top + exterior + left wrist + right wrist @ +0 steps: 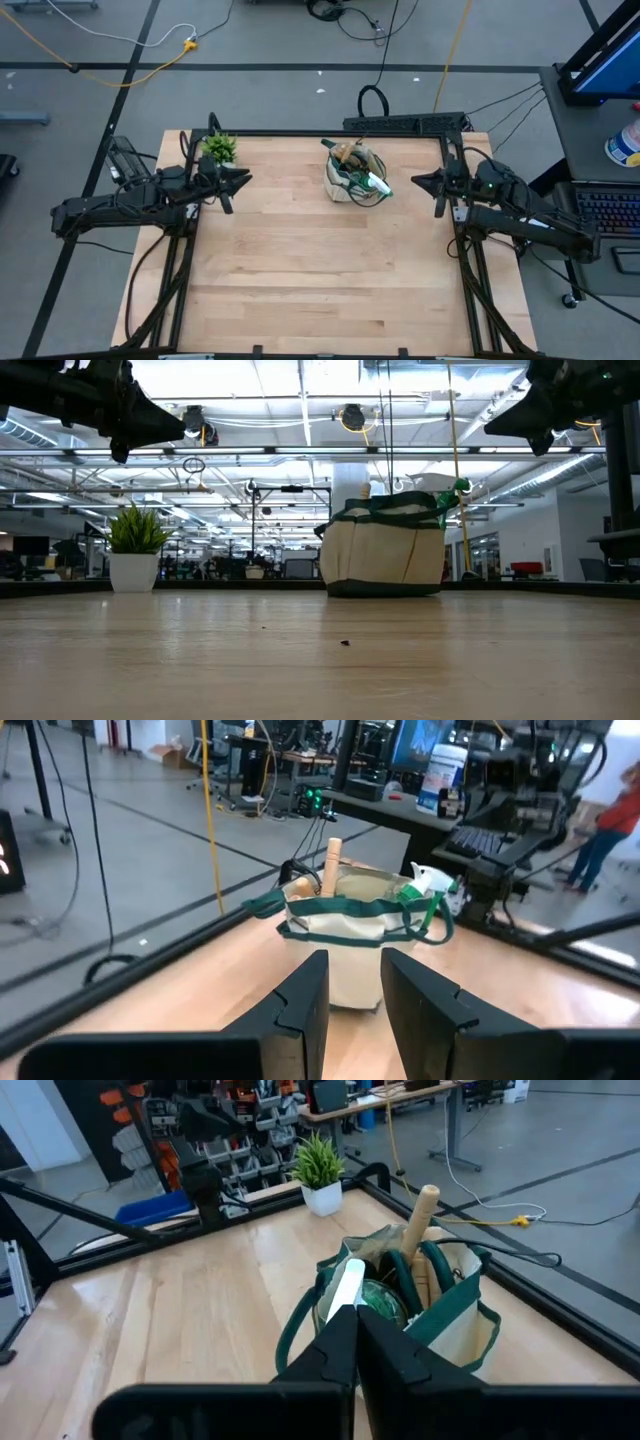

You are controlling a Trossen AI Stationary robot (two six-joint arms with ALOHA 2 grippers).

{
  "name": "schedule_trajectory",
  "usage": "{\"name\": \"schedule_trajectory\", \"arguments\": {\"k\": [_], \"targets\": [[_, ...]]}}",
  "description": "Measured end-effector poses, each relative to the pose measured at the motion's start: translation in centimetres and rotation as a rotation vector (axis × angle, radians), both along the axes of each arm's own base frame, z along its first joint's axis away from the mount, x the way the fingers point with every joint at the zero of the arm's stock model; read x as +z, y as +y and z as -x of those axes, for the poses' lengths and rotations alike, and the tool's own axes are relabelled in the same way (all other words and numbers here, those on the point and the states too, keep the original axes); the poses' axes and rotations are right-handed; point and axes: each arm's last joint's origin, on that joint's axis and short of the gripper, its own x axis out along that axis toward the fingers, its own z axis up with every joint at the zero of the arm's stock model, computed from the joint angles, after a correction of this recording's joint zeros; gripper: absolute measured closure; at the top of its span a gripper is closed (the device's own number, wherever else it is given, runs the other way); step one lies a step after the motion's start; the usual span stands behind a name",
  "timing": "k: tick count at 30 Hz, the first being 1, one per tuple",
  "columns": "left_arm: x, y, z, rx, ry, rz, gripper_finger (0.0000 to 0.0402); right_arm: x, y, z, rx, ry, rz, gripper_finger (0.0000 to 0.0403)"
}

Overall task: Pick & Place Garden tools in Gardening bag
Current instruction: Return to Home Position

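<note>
Gardening bag, beige with dark green trim, stands near the table's far edge, a wooden handle and green spray bottle poking out. Left end effector hovers open, right end effector closed and empty, either side of it

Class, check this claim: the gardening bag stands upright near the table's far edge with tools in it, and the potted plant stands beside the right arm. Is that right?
No. The high view shows the potted plant beside the left arm, not the right. The gardening bag does stand upright near the table's far edge with tools in it.
</note>
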Motion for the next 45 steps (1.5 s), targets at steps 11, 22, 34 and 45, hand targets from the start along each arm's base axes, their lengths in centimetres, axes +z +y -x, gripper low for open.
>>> {"name": "schedule_trajectory", "arguments": {"k": [11, 22, 34, 45], "targets": [[-0.4, -0.5, -0.6, -0.01, 0.032, 0.014, 0.0302, -2.1, 0.2, 0.4, -0.013, -0.021, -0.05, 0.0402], [0.9, -1.3, 1.8, -0.031, -0.075, -0.087, 0.0302, -3.1, 0.2, 0.5, -0.018, -0.031, -0.049, 0.0402], [-0.3, -1.6, 3.9, -0.02, -0.075, -0.084, 0.0302, -2.8, 0.5, 1.3, -0.016, -0.105, -0.035, 0.0402], [-5.6, -1.8, 1.8, -0.027, -0.164, -0.058, 0.0302, -6.6, 0.1, 0.3, -0.018, -0.147, -0.06, 0.0401]]}}
